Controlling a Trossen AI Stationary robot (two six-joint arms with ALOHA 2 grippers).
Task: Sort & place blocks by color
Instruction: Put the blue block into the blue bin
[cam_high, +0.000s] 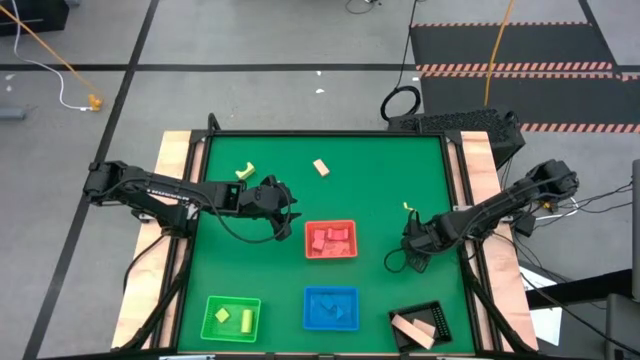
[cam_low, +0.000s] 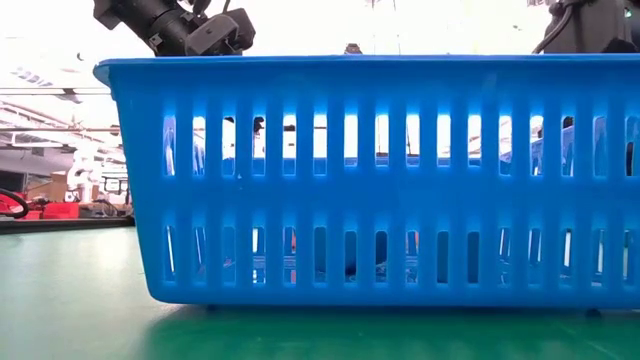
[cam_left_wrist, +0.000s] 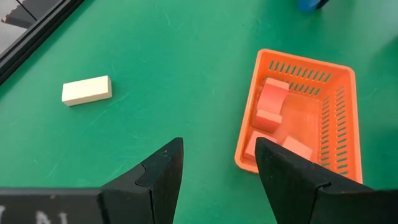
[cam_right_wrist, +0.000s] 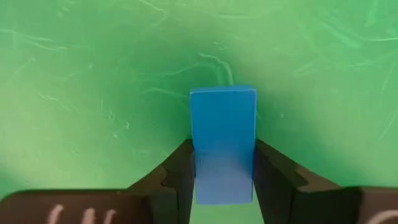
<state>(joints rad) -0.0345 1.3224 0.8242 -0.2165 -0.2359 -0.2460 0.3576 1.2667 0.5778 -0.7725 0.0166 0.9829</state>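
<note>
We note right gripper (cam_right_wrist: 222, 171) clamped on blue block (cam_right_wrist: 222, 140), low over green table (cam_high: 400, 170) near right edge; grip by block's narrow sides suits carry to blue tray (cam_high: 331, 308) at near edge. Left gripper (cam_left_wrist: 219, 168) parted, empty, hanging beside red tray (cam_high: 330, 240) at table centre, pink blocks (cam_left_wrist: 272, 106) already inside. Loose: tan block (cam_high: 321, 167) and yellow block (cam_high: 245, 171) toward far edge. Green tray (cam_high: 232, 318) near-left corner, black tray (cam_high: 420, 325) near-right. We judge path to blue tray open.

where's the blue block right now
The blue rectangular wooden block sits clamped in the right gripper over the green mat, right of the red tray.
</note>
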